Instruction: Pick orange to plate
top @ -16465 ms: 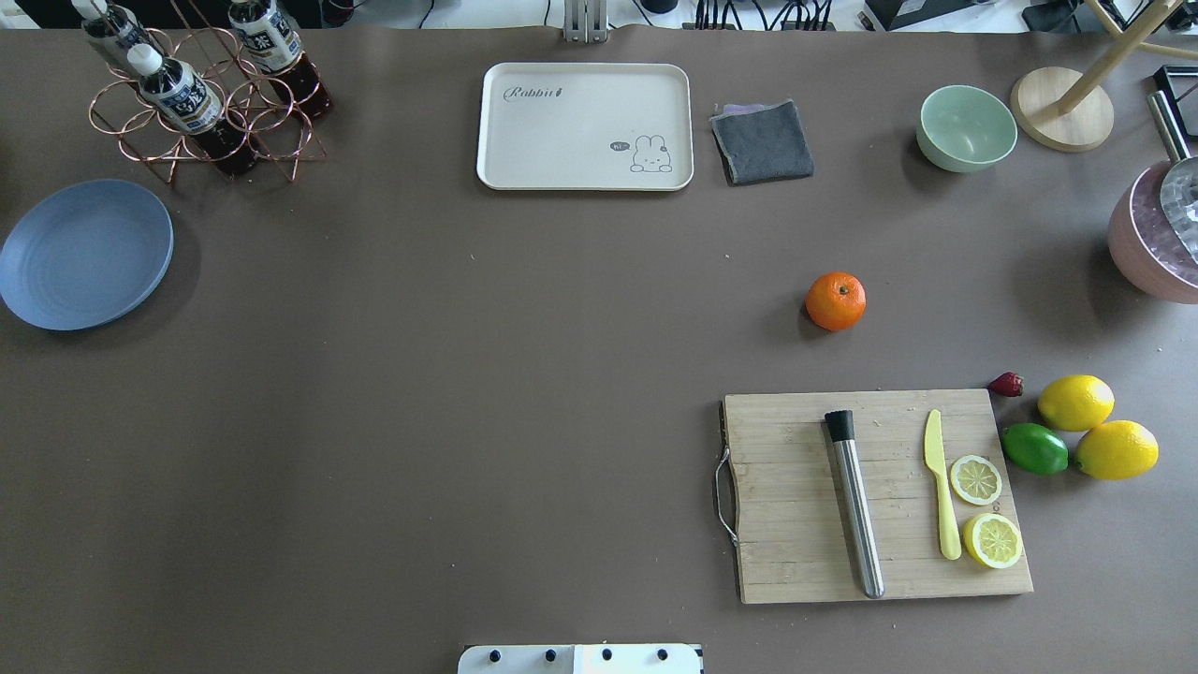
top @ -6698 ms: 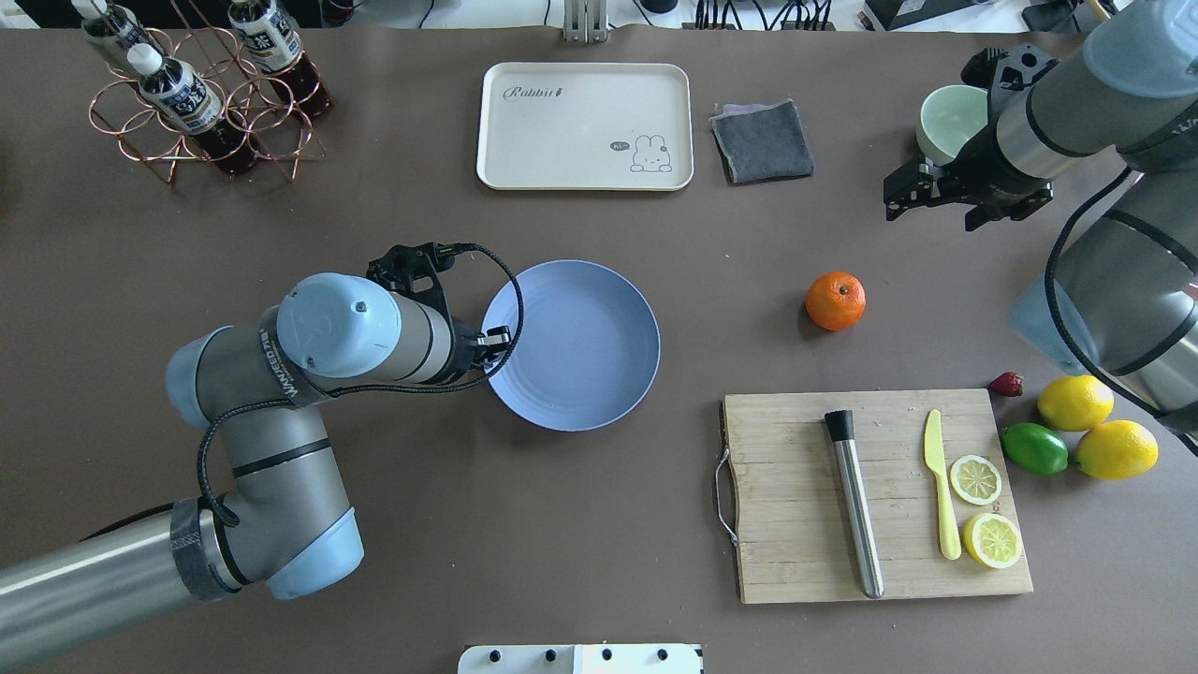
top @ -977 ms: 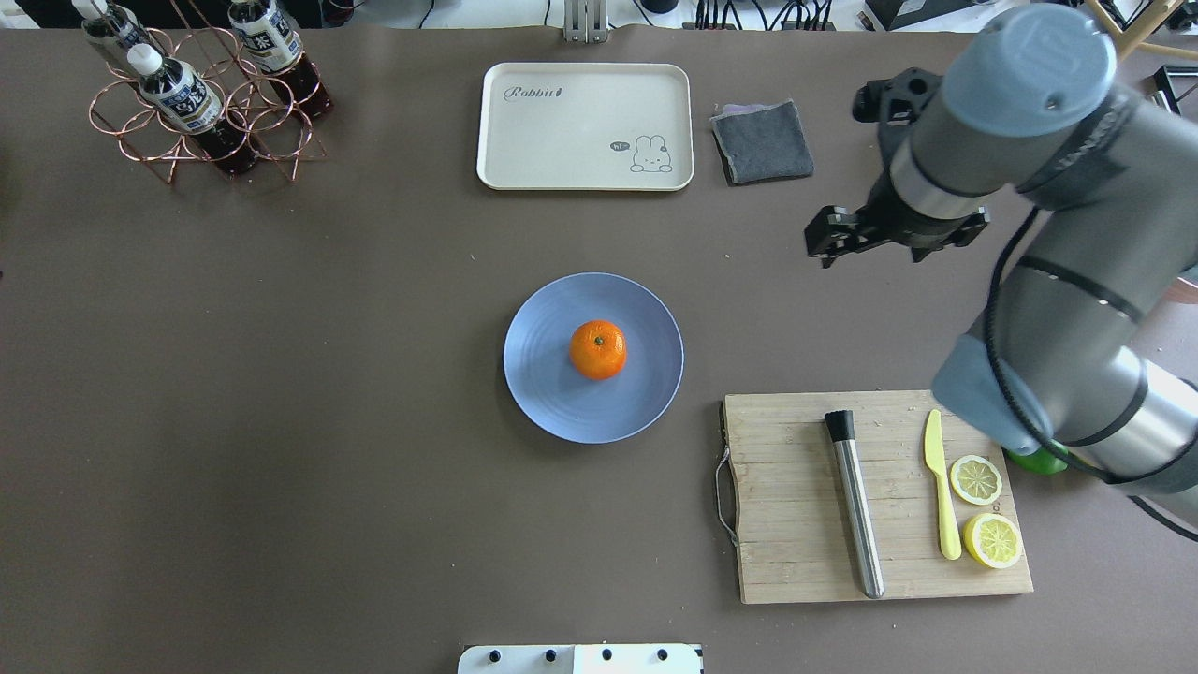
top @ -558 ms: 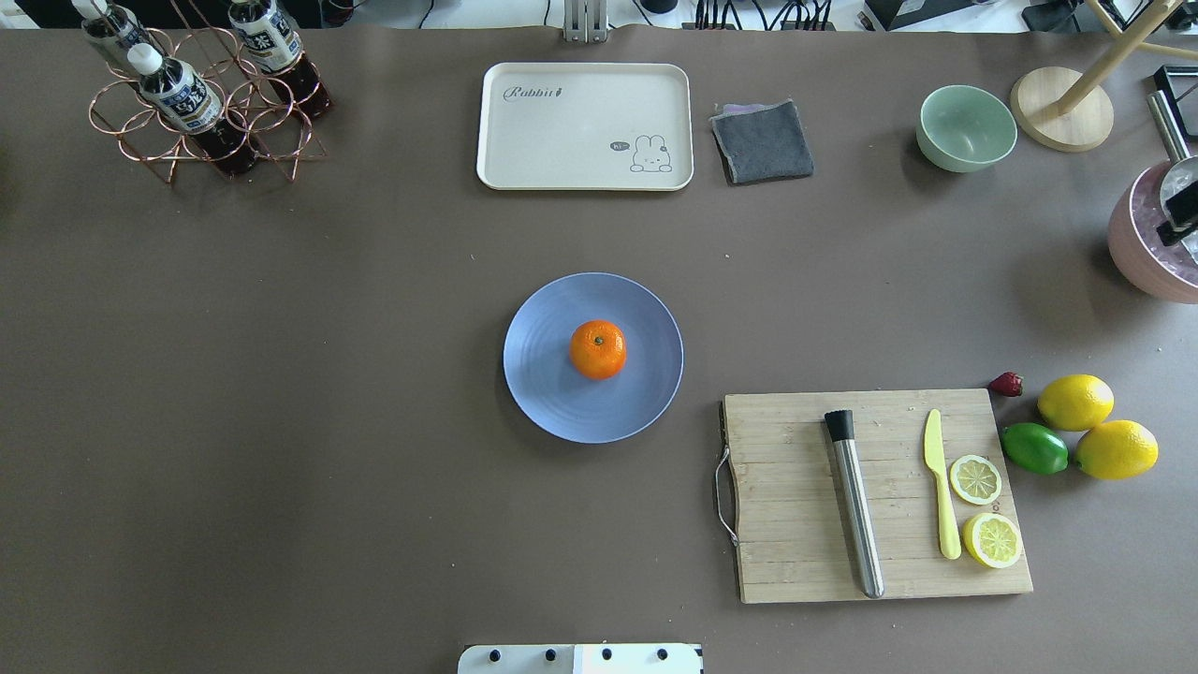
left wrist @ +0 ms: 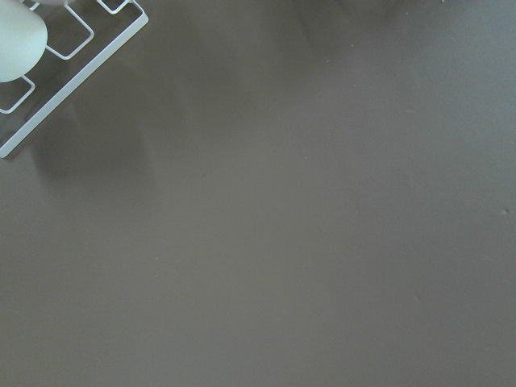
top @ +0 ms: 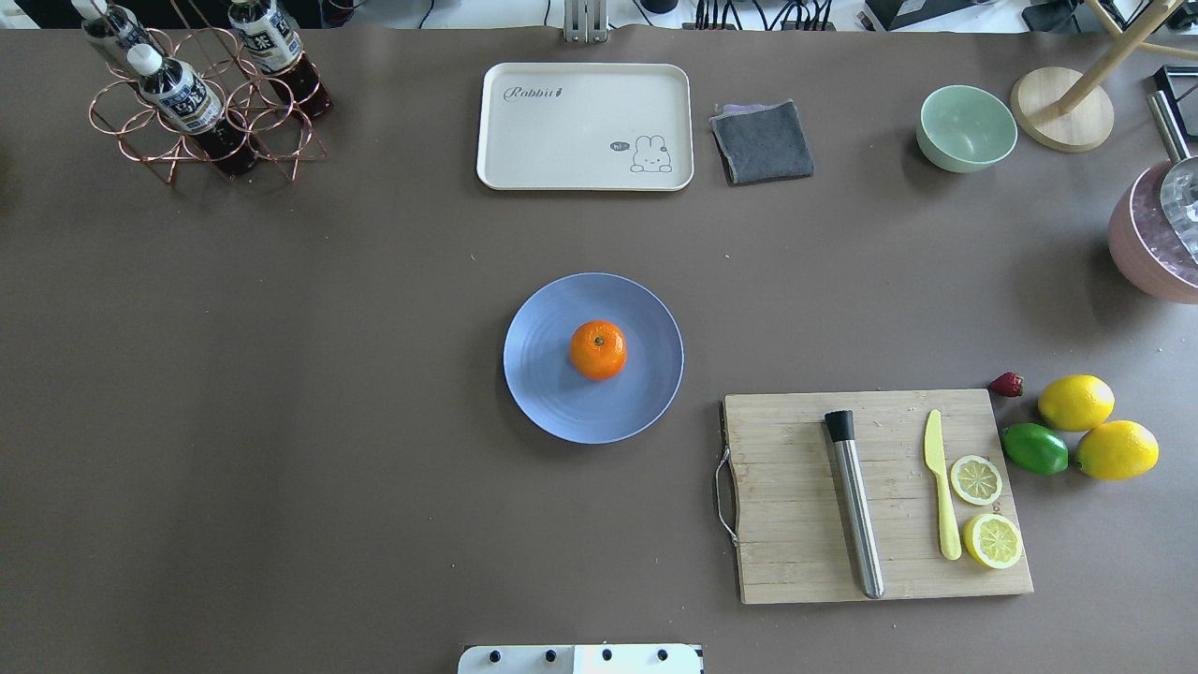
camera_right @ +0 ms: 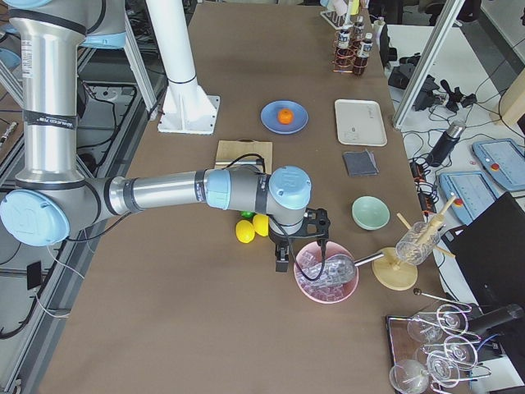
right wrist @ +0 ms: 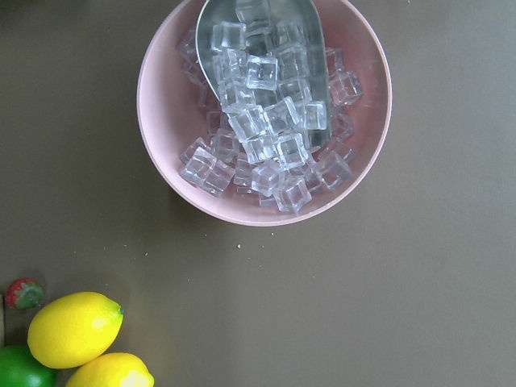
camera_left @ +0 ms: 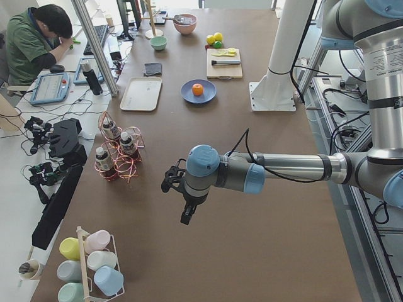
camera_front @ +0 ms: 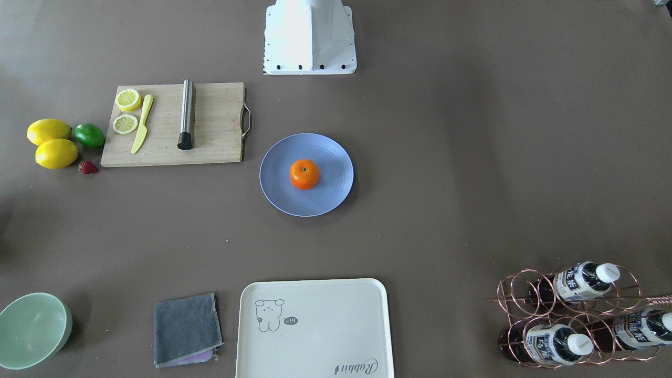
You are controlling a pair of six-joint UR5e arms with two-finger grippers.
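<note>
Sitting near the middle of the blue plate [camera_front: 331,195], the orange [camera_front: 305,174] shows its stem dot upward in the front-facing view. The plate lies on the brown table [camera_front: 472,157], just beside the corner of the cutting board [camera_front: 215,126].

From overhead the orange rests on the plate and touches nothing else. Two lemons [top: 1075,402] and a lime [top: 1034,448] lie well apart from it, past the board's far end.

From the table's left end, the left gripper [camera_left: 186,212] hangs above bare table, far from the plate. Its fingers are wide apart.

From the right end, the right gripper [camera_right: 283,259] hangs just beside a pink bowl [camera_right: 308,293] of ice cubes [camera_right: 328,272], near the lemons. Its fingers are wide apart too.

The left wrist camera shows bare table and the corner of a white wire rack [left wrist: 76,81] holding a pale cup [left wrist: 16,44].

The right wrist camera looks down on the bowl, with a metal scoop [right wrist: 302,24] lying among the ice and a strawberry [right wrist: 24,293] at the edge.
</note>
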